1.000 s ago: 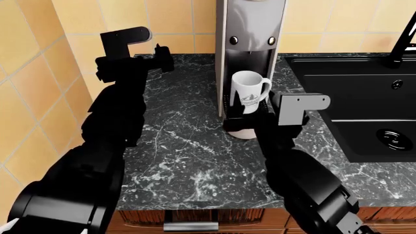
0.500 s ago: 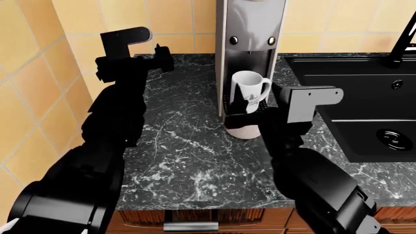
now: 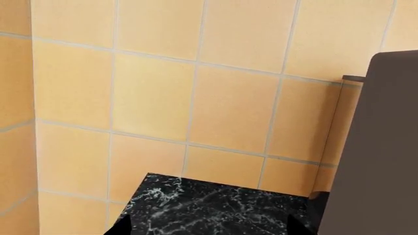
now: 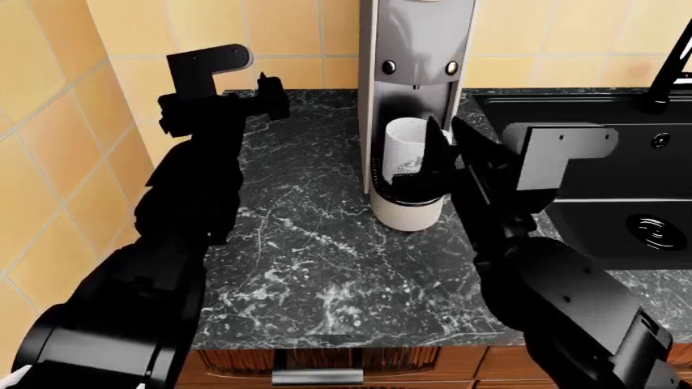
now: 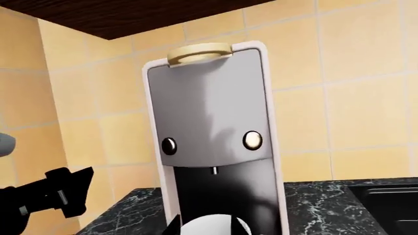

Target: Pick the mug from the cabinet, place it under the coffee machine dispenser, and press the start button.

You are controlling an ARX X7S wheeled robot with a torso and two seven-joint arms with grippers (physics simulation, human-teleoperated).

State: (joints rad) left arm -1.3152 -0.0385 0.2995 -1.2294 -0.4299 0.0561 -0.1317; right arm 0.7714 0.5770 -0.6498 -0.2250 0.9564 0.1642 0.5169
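A white mug (image 4: 407, 154) stands upright on the machine's (image 4: 416, 57) drip tray, under the overhanging head, on the rounded white base. Grey lettering shows on its side; its rim also peeks into the right wrist view (image 5: 207, 226). The right tool (image 4: 446, 150) sits just beside the mug on its sink side, raised to about rim height, its two dark fingers (image 4: 433, 154) spread apart and holding nothing; one finger partly covers the mug's right side, so contact cannot be judged. In the right wrist view the machine (image 5: 212, 117) faces the camera, with two round buttons, one dark (image 5: 168, 145) and one pale (image 5: 253, 140), above the recess. The black marble table (image 4: 303, 235) carries the machine, with a black sink (image 4: 605, 162) to its right. The left tool (image 4: 268, 91) hovers well apart near the tiled wall (image 3: 196, 98); whether it is open cannot be told.
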